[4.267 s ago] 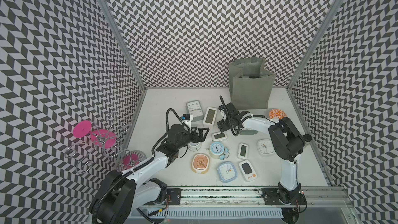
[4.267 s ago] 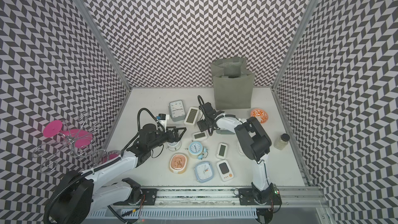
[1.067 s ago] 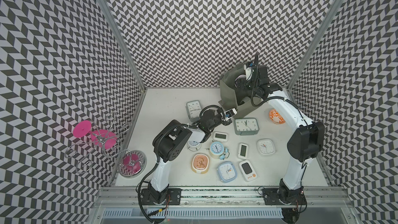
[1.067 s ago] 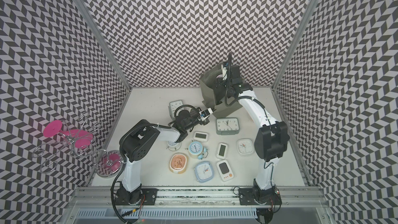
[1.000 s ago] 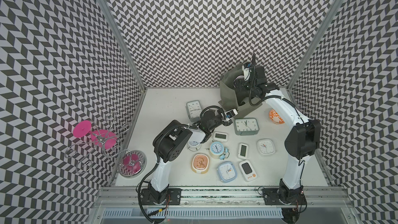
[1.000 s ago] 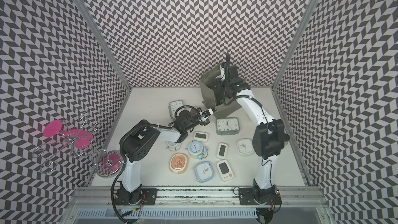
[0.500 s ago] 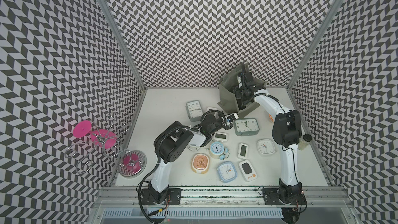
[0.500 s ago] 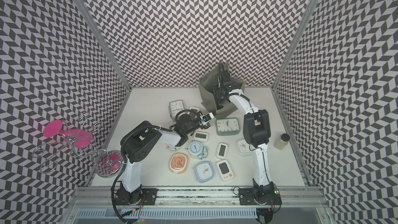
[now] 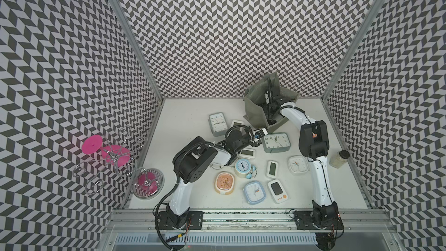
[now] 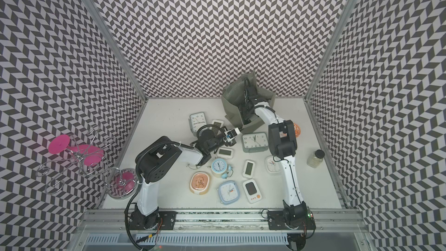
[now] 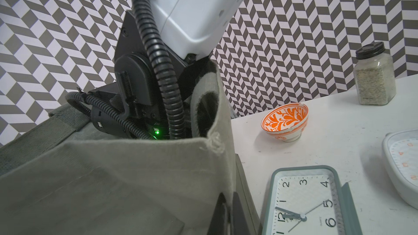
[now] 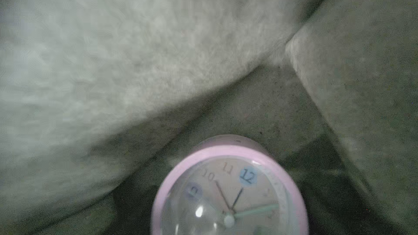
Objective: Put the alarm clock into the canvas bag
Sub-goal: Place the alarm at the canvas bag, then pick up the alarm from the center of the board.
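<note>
The canvas bag point(image 9: 253, 107) point(image 10: 231, 102) stands tilted at the back of the table, its mouth pulled wide. My left gripper point(image 11: 229, 218) is shut on the bag's near wall edge, well above the table point(image 9: 259, 132). My right arm's wrist point(image 9: 272, 102) reaches down through the bag's mouth, and its gripper is hidden inside in both top views. In the right wrist view a round pink alarm clock point(image 12: 230, 191) lies face up on the bag's pale lining point(image 12: 113, 53). No fingers show beside it.
A large grey-green rectangular clock point(image 9: 275, 142) lies right beside the bag and my left gripper. Several other clocks are spread over the middle of the table. An orange patterned bowl point(image 11: 285, 120) and a spice jar point(image 9: 339, 159) stand at the right. A pink wire stand point(image 9: 108, 155) is at the table's left edge.
Over the last second my right arm has sunk deeper into the bag. The left gripper has kept its hold on the bag's wall and the bag has tilted a little more.
</note>
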Action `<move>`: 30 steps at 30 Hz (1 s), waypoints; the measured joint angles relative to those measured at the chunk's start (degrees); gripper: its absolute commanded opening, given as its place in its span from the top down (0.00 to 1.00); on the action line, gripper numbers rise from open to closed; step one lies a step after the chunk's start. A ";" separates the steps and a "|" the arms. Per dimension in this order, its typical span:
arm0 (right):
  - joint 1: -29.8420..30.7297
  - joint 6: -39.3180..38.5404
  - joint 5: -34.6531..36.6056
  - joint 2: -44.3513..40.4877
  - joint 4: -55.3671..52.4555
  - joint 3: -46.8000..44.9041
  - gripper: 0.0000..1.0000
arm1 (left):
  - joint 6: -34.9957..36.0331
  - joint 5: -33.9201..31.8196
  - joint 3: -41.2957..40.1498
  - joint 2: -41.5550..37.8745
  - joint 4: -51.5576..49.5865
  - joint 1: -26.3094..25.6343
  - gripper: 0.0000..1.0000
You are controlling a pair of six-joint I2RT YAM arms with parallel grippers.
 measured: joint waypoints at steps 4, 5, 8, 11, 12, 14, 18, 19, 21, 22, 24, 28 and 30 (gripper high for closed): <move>0.00 0.02 -2.10 -1.29 -0.42 0.04 0.00 | -0.52 -0.74 0.07 0.00 0.11 0.00 1.00; 0.00 0.04 -2.73 -2.12 -0.74 0.04 0.00 | -0.87 -1.16 0.20 0.00 0.11 0.00 1.00; 0.02 0.24 -4.72 -6.75 -1.92 -0.42 0.01 | -1.81 -2.40 1.20 0.00 -0.11 0.00 1.00; 0.07 0.83 -6.29 -14.75 -1.46 -3.41 0.00 | -2.73 -3.74 2.69 0.00 -0.48 0.02 1.00; 0.07 1.20 -6.82 -18.62 -0.76 -5.40 0.01 | -2.89 -4.17 3.21 0.00 -0.76 0.04 1.00; 0.11 1.84 -7.50 -26.75 1.53 -10.56 0.01 | -3.37 -4.96 4.24 0.00 -1.53 0.09 1.00; 0.11 3.63 -8.02 -45.79 9.51 -26.58 0.01 | -4.74 -5.75 6.12 0.02 -3.19 0.37 0.98; 0.11 4.04 -8.00 -50.10 11.41 -30.91 0.01 | -5.03 -5.77 6.54 0.02 -3.50 0.46 0.98; 0.11 5.27 -8.04 -59.10 14.01 -40.06 0.00 | -5.86 -5.70 7.23 0.02 -4.17 0.87 0.97; 0.11 5.55 -8.09 -62.69 14.78 -43.93 0.00 | -6.19 -5.68 7.48 0.02 -4.39 1.05 0.97; 0.11 6.64 -8.50 -69.66 15.15 -51.80 0.00 | -6.80 -5.60 7.67 0.02 -4.79 1.46 0.97; 0.46 8.72 -9.55 -77.75 12.92 -63.04 0.05 | -7.85 -5.07 7.67 0.02 -5.16 2.25 0.97; 0.98 10.38 -9.79 -79.78 10.91 -67.25 0.09 | -8.15 -4.81 7.67 0.02 -5.16 2.49 0.96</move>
